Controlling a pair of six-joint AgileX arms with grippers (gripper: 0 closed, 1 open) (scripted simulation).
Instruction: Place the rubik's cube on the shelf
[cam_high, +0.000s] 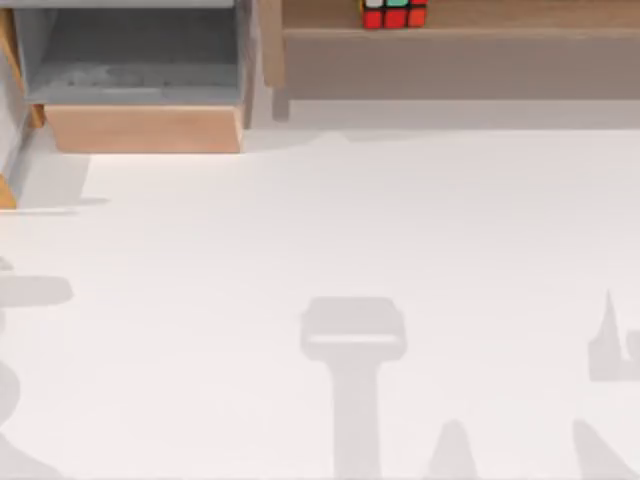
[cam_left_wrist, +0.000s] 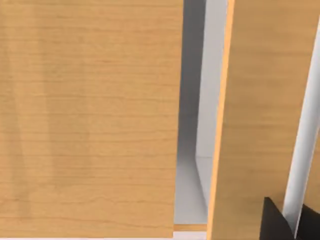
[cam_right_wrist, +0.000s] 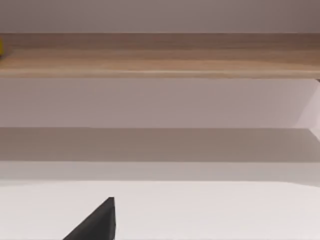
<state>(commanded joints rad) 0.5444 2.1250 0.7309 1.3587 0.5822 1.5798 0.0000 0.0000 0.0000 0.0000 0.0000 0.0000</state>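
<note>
The rubik's cube (cam_high: 393, 13), with red, green and white stickers, rests on the shelf (cam_high: 520, 16) at the back of the table, toward the ledge's left end. Nothing holds it. The shelf's light-brown ledge (cam_right_wrist: 160, 55) runs across the right wrist view, with open space and a grey-brown shadow on the table below. A dark part of my right gripper (cam_right_wrist: 97, 222) shows low over the white table, well short of the shelf. A dark part of my left gripper (cam_left_wrist: 292, 226) shows close in front of light wooden panels.
A wooden box (cam_high: 140, 128) with a grey interior stands at the back left, beside the shelf's left end. Its wooden panels (cam_left_wrist: 90, 120) are close to the left wrist camera. The white table (cam_high: 320, 260) carries only shadows.
</note>
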